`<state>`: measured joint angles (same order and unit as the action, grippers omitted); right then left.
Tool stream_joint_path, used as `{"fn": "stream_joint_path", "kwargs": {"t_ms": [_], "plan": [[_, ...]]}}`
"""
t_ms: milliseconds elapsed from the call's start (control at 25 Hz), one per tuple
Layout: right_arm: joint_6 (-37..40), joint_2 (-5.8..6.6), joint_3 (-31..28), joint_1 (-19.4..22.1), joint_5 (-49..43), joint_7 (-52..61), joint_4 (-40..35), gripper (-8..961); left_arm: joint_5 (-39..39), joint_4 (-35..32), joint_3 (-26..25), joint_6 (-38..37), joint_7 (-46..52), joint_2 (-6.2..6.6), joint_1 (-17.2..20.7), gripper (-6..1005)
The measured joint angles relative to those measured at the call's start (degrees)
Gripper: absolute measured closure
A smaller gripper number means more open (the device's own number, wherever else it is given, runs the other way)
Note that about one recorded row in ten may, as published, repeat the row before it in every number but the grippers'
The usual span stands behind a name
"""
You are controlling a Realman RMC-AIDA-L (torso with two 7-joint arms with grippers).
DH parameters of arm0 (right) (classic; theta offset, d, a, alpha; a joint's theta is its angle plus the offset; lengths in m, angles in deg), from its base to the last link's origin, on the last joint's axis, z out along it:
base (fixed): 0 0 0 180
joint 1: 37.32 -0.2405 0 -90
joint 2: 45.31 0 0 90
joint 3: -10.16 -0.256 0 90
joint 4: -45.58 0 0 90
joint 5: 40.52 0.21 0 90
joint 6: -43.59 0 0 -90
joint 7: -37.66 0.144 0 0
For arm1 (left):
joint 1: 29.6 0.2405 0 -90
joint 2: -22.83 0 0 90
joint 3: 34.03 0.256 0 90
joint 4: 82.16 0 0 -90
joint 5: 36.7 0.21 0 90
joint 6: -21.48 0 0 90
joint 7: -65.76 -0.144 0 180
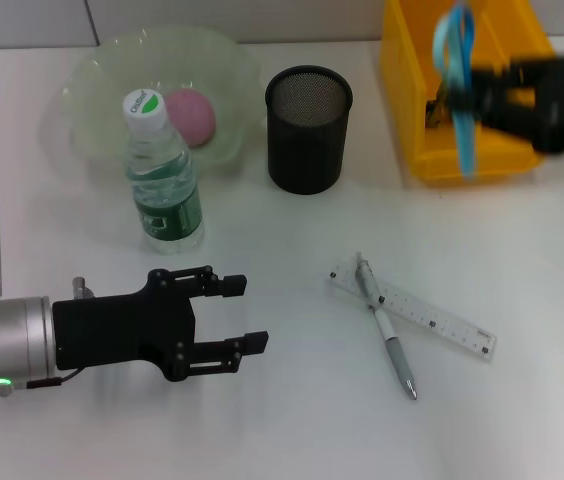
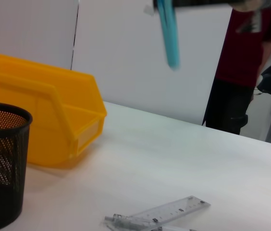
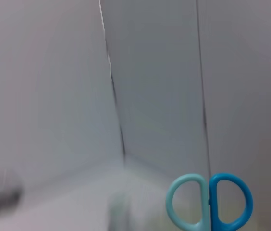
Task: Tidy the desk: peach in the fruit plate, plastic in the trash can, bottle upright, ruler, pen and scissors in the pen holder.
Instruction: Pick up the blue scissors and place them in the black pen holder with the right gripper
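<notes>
Right tool (image 1: 457,100), blurred, apparently grips blue scissors (image 1: 457,75) over the yellow bin (image 1: 407,110).

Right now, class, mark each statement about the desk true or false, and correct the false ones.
1. The peach lies in the fruit plate. True.
2. The bottle lies on its side. False: it stands upright beside the plate.
3. The right tool holds the scissors above the yellow bin. True.
4. The pen is in the pen holder. False: it lies across the ruler on the desk.
5. The left tool grips the ruler. False: it is open, holding nothing.
</notes>
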<state>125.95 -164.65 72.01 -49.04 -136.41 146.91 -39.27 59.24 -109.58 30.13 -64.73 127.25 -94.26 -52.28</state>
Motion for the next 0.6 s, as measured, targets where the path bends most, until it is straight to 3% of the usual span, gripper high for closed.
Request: {"fn": "stream_joint_path", "kwargs": {"t_ms": [160,320,440,600], "plan": [[-5.1,0.15,-0.7,-8.0,15.6,-17.4,26.4,705,-0.2,0.0,0.0,-0.1,0.0,0.00,0.0,273],[-6.8,0.31,-5.5,-19.6,21.4,-33.0,51.1,703,-0.4,0.0,0.0,-1.0,-0.1,-0.04,-0.5,274],[-9.1,-0.08,-10.9,-25.9,21.8,-42.0,61.7,702,-0.4,-0.4,-0.1,-1.6,-0.3,-0.09,-0.6,274],[-14.4,-0.24,-11.8,-31.0,22.1,-46.1,67.7,700,-0.5,-1.5,-0.3,-1.7,-0.3,-0.31,-0.3,274]]}}
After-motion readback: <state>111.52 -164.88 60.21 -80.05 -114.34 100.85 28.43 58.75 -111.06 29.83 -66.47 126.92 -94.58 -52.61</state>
